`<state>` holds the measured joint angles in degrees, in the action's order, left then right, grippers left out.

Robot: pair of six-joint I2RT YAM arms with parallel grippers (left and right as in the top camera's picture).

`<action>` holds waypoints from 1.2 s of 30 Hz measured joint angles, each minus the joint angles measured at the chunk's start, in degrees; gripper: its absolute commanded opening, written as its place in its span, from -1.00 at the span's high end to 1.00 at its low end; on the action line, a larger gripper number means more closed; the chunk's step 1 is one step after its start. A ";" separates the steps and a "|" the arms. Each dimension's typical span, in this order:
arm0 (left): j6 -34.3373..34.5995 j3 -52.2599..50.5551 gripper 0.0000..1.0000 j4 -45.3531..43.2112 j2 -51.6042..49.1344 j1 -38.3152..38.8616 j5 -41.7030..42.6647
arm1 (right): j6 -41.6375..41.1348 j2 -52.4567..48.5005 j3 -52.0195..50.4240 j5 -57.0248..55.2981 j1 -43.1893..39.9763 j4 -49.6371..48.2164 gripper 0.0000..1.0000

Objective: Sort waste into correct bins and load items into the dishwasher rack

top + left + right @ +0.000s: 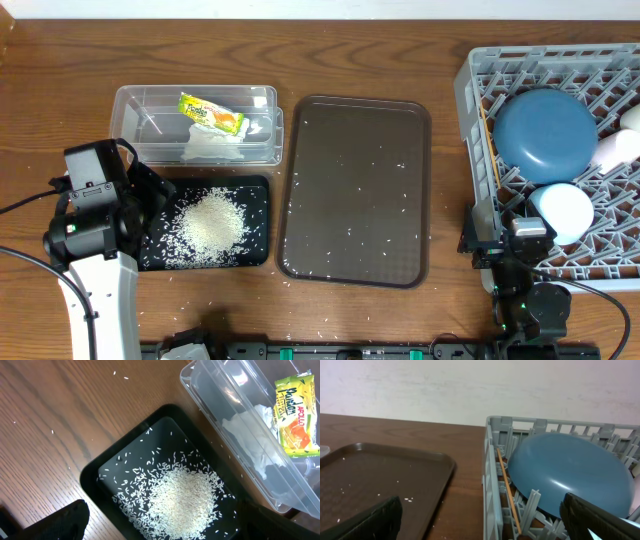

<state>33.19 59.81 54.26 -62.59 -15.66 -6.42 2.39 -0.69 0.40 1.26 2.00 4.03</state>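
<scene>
The clear tub (140, 105) holds the snack wrapper (211, 114) and the crumpled tissue (212, 146); the wrapper (297, 415) and the tissue (255, 445) also show in the left wrist view. The black tub (258, 190) holds a pile of rice (212, 224). My left gripper (155, 197) is open and empty over the black tub's left end (170, 530), above the rice (182, 497). The grey rack (470, 90) holds the blue bowl (545, 133), a white bowl (562, 210), a cup (615, 148) and chopsticks (490, 150). My right gripper (497, 238) is open and empty at the rack's front left corner (485, 527).
The flat brown tray (355, 130) lies between the tubs and the rack, with loose rice grains scattered on it. A few grains lie on the wood in front of it. The rack wall (492, 475) stands right beside my right gripper.
</scene>
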 measured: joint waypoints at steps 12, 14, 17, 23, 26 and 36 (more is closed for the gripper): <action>0.00 0.00 -0.93 0.00 0.00 0.00 0.00 | 0.00 0.00 0.00 -0.02 0.00 0.00 -0.98; 0.00 0.00 -0.93 0.00 0.00 0.00 0.00 | 0.00 0.00 0.00 -0.02 0.00 0.00 -0.99; -0.02 0.00 -0.93 0.00 0.00 0.00 0.00 | 0.00 0.00 0.00 0.00 0.00 0.00 -0.99; 0.00 0.00 -0.93 0.00 0.00 0.00 0.00 | 0.00 0.00 0.00 -0.02 0.00 0.00 -0.98; 0.00 0.00 -0.93 0.00 0.00 0.00 0.00 | 0.00 0.00 0.00 -0.02 0.00 0.00 -0.99; 0.00 0.00 -0.93 0.90 -0.52 0.00 0.00 | 0.00 0.00 0.00 -0.02 0.00 0.00 -0.98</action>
<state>33.19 59.81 55.16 -63.11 -15.66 -6.42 2.39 -0.69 0.40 1.23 2.00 4.03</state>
